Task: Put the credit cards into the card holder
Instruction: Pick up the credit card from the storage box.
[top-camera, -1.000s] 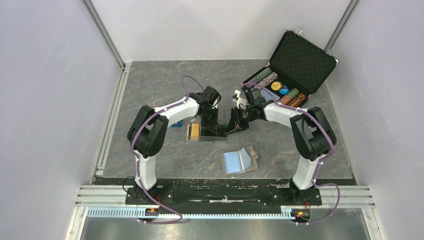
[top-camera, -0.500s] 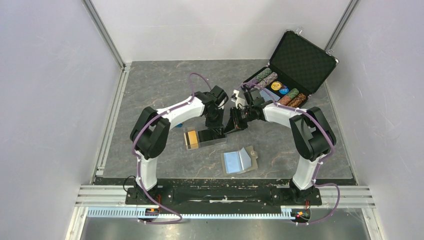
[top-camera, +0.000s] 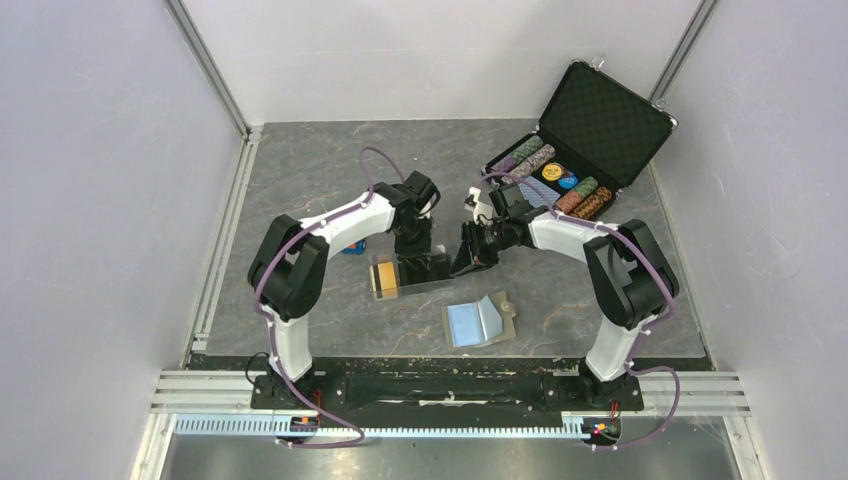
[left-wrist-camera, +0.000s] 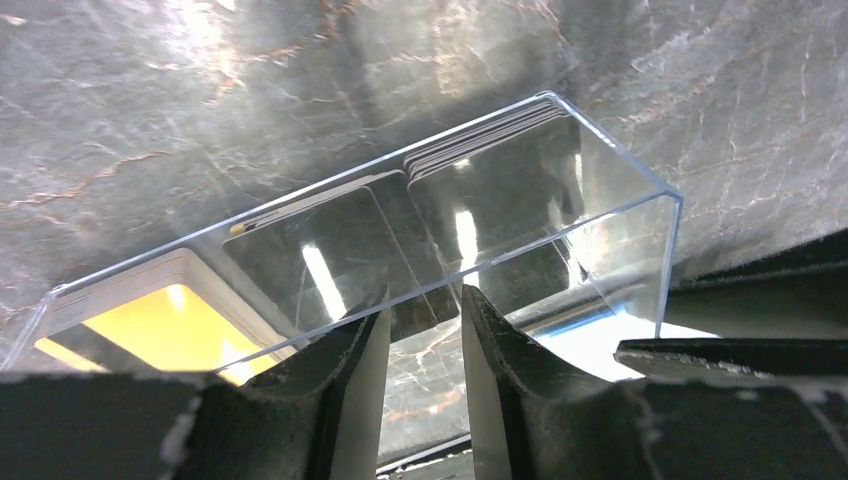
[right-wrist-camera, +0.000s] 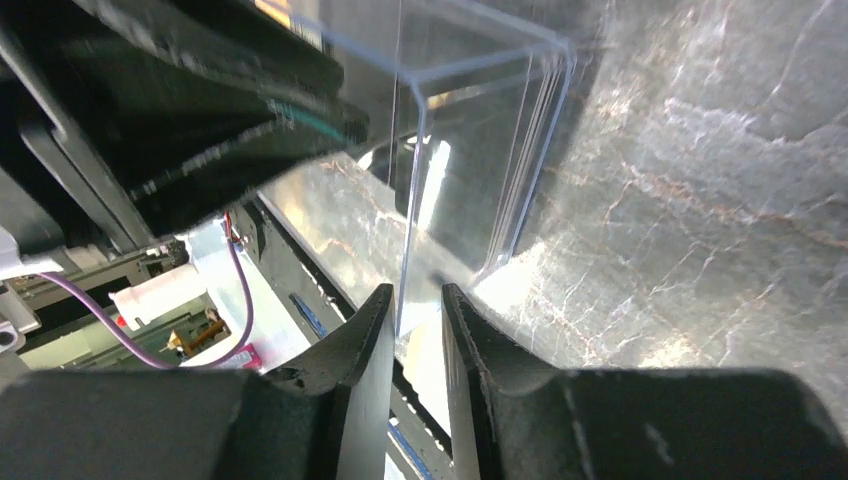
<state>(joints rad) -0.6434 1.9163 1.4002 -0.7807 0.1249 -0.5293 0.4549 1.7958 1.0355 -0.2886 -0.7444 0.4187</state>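
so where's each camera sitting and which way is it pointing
top external: above and behind the bases, looking down on the table; both arms, left gripper and right gripper show.
left wrist: on the left arm, looking past its own fingers into the clear tray holding the credit cards.
right wrist: on the right arm, facing the tray's end wall; its own fingers show.
shared: all three see the clear tray.

No text, label, brand or number can be read anywhere.
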